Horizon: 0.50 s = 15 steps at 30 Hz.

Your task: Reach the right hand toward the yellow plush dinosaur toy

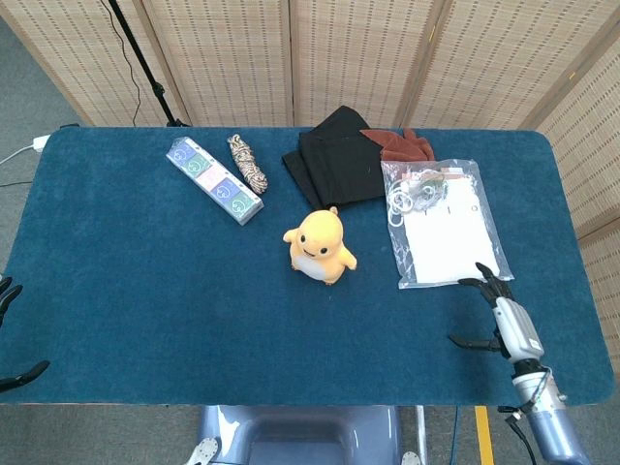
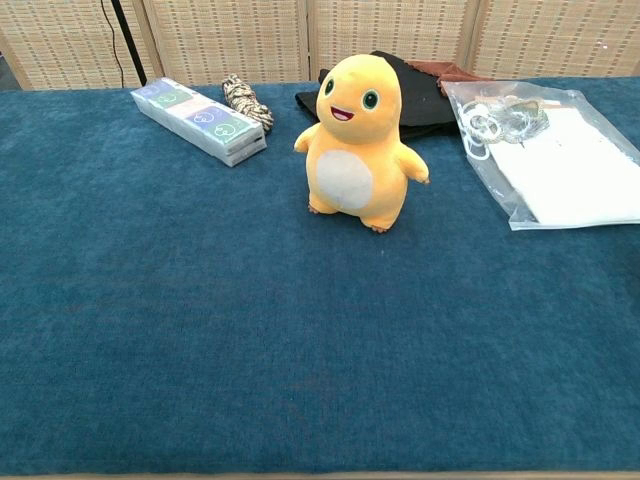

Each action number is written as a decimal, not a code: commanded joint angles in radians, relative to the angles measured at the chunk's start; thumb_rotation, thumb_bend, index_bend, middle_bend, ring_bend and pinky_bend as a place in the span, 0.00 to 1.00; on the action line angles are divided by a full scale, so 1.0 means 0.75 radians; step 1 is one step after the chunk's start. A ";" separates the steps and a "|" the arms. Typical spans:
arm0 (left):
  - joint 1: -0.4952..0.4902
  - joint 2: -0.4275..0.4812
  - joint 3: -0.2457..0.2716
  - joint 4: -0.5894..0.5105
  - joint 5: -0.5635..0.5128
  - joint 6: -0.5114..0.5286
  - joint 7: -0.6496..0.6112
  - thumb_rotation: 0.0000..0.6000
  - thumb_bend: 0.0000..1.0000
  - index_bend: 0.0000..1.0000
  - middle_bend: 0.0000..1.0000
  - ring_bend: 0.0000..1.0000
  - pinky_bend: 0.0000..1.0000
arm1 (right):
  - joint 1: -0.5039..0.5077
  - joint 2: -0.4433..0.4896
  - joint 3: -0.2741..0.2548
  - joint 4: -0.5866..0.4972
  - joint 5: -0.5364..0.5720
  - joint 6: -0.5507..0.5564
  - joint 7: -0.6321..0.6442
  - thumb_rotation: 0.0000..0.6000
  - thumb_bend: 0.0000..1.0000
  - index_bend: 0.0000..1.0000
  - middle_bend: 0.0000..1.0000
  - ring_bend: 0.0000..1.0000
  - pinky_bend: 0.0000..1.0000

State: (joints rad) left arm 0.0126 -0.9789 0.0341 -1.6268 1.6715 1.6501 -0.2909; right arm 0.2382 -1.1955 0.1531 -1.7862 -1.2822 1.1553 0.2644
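Note:
The yellow plush dinosaur [image 1: 319,247] [image 2: 358,142] stands upright near the middle of the blue table [image 1: 145,291], facing the robot. My right hand [image 1: 502,315] hovers over the table's front right part, fingers spread and holding nothing, well to the right of the toy and just below the plastic bag. Only the dark fingertips [image 1: 19,373] of my left hand [image 1: 12,334] show at the left edge, spread apart with nothing in them. Neither hand appears in the chest view.
A clear plastic bag [image 1: 444,223] with white contents lies right of the toy. Black cloth [image 1: 334,165] and a brown cloth [image 1: 399,145] lie behind it. A long box [image 1: 214,179] and a coil of rope [image 1: 247,163] sit at the back left.

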 commanded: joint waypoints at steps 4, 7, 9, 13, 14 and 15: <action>-0.006 0.007 0.000 -0.008 -0.007 -0.009 -0.034 1.00 0.00 0.00 0.00 0.00 0.00 | 0.130 -0.096 0.086 -0.028 0.226 -0.194 0.009 1.00 0.00 0.24 0.00 0.00 0.00; -0.013 0.002 0.007 -0.004 -0.002 -0.030 -0.028 1.00 0.00 0.00 0.00 0.00 0.00 | 0.200 -0.177 0.129 -0.014 0.351 -0.270 0.002 1.00 0.00 0.24 0.00 0.00 0.00; -0.015 0.002 0.005 -0.003 -0.005 -0.031 -0.027 1.00 0.00 0.00 0.00 0.00 0.00 | 0.254 -0.246 0.156 0.021 0.459 -0.263 -0.081 1.00 0.00 0.25 0.00 0.00 0.00; -0.013 0.003 -0.003 0.002 -0.020 -0.026 -0.040 1.00 0.00 0.00 0.00 0.00 0.00 | 0.328 -0.356 0.189 0.035 0.600 -0.188 -0.241 1.00 0.00 0.26 0.00 0.00 0.00; -0.014 0.004 -0.003 0.002 -0.023 -0.027 -0.044 1.00 0.00 0.00 0.00 0.00 0.00 | 0.343 -0.378 0.200 0.037 0.633 -0.177 -0.264 1.00 0.00 0.27 0.00 0.00 0.00; -0.014 0.005 -0.004 0.003 -0.024 -0.028 -0.048 1.00 0.00 0.00 0.00 0.00 0.00 | 0.356 -0.394 0.209 0.039 0.661 -0.168 -0.284 1.00 0.00 0.28 0.00 0.00 0.00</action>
State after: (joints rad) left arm 0.0025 -0.9755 0.0320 -1.6252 1.6546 1.6299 -0.3251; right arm 0.4610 -1.4388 0.2806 -1.7705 -0.8472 1.0027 0.1090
